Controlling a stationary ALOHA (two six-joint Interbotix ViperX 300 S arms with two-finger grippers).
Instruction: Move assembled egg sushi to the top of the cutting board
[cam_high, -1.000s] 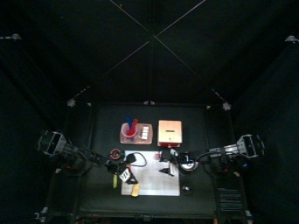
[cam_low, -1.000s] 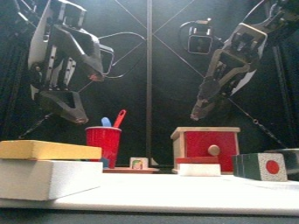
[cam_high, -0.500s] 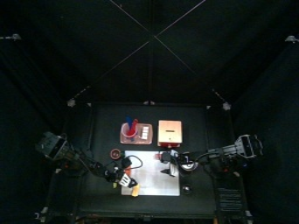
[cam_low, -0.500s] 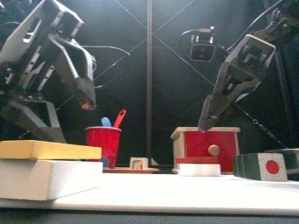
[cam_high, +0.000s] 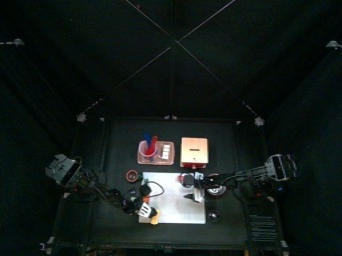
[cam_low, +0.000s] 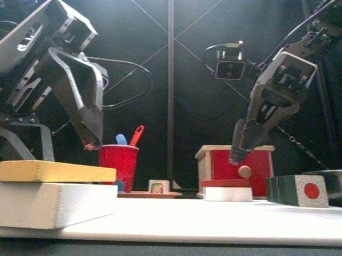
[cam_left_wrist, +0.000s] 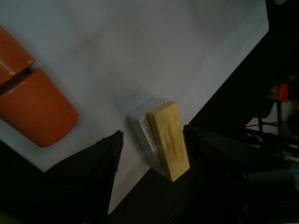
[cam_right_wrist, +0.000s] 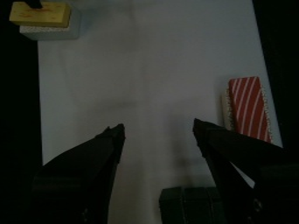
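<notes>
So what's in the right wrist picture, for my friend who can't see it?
The right arm's open tool hangs over a big white cutting board, holding nothing. The little egg sushi, yellow on top of a white block, sits at one far corner of the board. A red-and-white striped piece lies near the board's other long edge, closer to the tool.

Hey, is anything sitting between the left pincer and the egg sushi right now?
Nothing visible. The left wrist view looks straight at the egg sushi, at the white cutting board's edge, with only bare board around it. An orange piece lies off to one side.
</notes>
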